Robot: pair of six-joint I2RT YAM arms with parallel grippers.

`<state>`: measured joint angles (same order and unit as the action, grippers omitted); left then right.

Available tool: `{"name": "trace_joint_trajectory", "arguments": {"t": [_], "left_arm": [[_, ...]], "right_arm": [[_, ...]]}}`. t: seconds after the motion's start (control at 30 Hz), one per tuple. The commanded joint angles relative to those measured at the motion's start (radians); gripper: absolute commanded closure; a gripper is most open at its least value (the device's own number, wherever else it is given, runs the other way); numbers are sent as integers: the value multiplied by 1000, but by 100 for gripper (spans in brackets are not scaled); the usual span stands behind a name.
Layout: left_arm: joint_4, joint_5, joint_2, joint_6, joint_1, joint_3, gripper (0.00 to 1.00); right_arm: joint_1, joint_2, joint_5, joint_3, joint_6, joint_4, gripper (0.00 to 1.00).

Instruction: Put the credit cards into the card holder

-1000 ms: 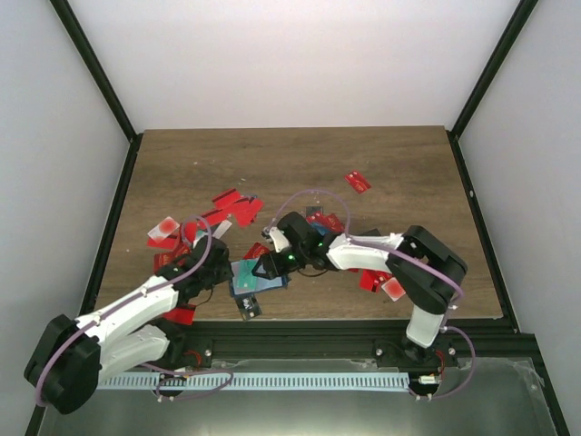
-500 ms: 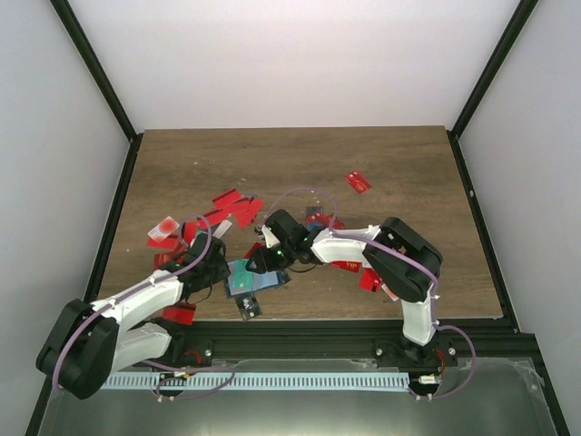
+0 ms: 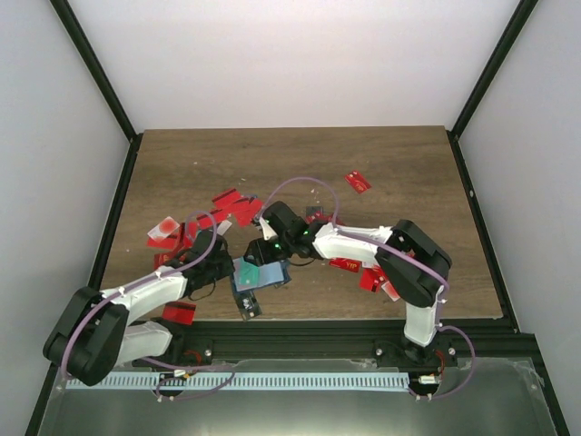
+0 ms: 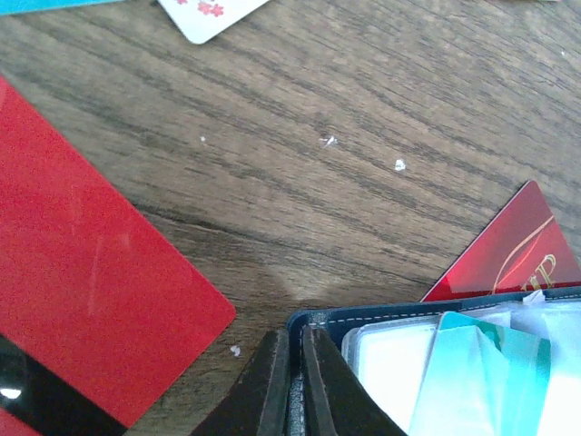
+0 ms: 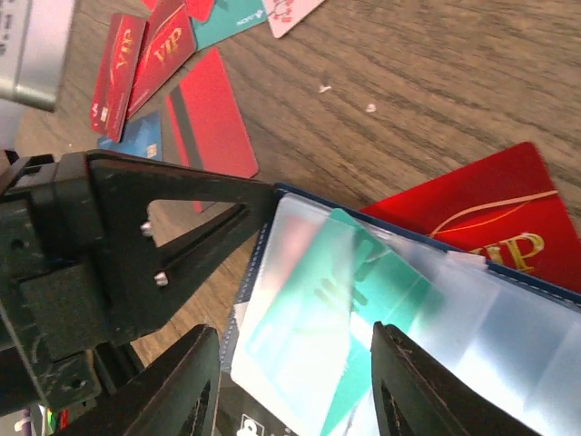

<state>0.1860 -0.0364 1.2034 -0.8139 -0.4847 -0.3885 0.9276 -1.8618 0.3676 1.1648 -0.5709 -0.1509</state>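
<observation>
The navy card holder [image 3: 259,274] lies open near the table's front, its clear sleeves facing up. My left gripper [image 4: 295,334] is shut on the holder's stitched corner edge [image 4: 399,320], with the cover pinched between both fingers. A teal card [image 5: 363,282] sits partly inside a clear sleeve of the card holder [image 5: 272,195]. My right gripper [image 5: 292,331] hovers over it, open, one finger on each side of the sleeve. Red credit cards lie scattered round about: one large card [image 4: 82,300] to the left and a VIP card [image 5: 490,218] tucked under the holder.
More red cards [image 3: 236,204] lie behind the left arm, and a single one [image 3: 358,183] lies far right. A black card [image 3: 249,307] and a red card [image 3: 179,313] sit near the front edge. A pale card [image 3: 164,229] lies at the left.
My left gripper has closed onto the holder's edge. The right gripper has shifted left and a little back over the holder.
</observation>
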Motion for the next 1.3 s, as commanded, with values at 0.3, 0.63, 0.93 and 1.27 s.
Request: {"name": "trace_joint_trajectory", "arguments": {"t": [0.3,0.63,0.93,1.27], "left_arm": [[-7,16,20,35,2,27,96],[-8,17,32,44,3,21,96],[-5,10,47,48,3,12,96],[-6,14,55,54,2,8,96]], "right_arm": [[37,-83,-39,53,-40,-77,52],[5,-75,-109,15,-71,-103,50],[-6,-51,-137,-9,-98,-94,49],[-7,-73,-142,-24,-139,-61,47]]}}
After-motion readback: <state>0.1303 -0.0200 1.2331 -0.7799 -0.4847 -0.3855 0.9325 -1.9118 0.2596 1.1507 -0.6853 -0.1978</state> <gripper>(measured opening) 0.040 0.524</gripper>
